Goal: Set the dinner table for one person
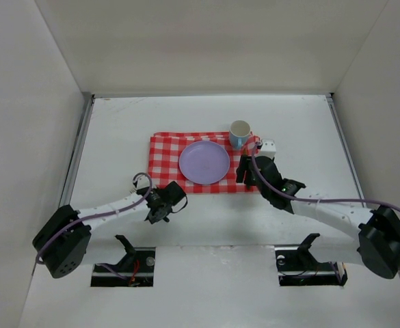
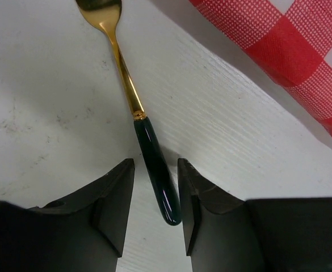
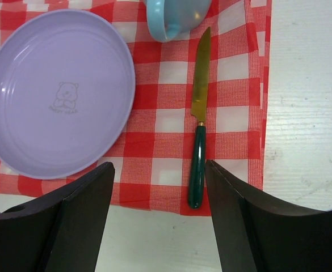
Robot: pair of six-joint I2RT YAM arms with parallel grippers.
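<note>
A lilac plate (image 1: pixel 204 162) sits in the middle of a red-and-white checkered cloth (image 1: pixel 164 157) on the white dinner table (image 1: pixel 117 130). A light-blue cup (image 1: pixel 239 134) stands at the cloth's far right corner. A knife (image 3: pixel 198 164) with a gold blade and dark green handle lies on the cloth right of the plate (image 3: pixel 58 90). My right gripper (image 3: pixel 159 164) hovers open over the cloth's near edge, empty. A gold spoon with a dark green handle (image 2: pixel 154 170) lies on the bare table. My left gripper (image 2: pixel 156 161) is open around its handle end, the right finger close against it.
White walls enclose the table on three sides, with grey rails (image 1: pixel 76 157) along the side edges. The cloth's corner (image 2: pixel 302 62) lies right of the spoon. In the top view the left gripper (image 1: pixel 160 207) is near the cloth's near-left corner, and the right gripper (image 1: pixel 246 171) covers the knife.
</note>
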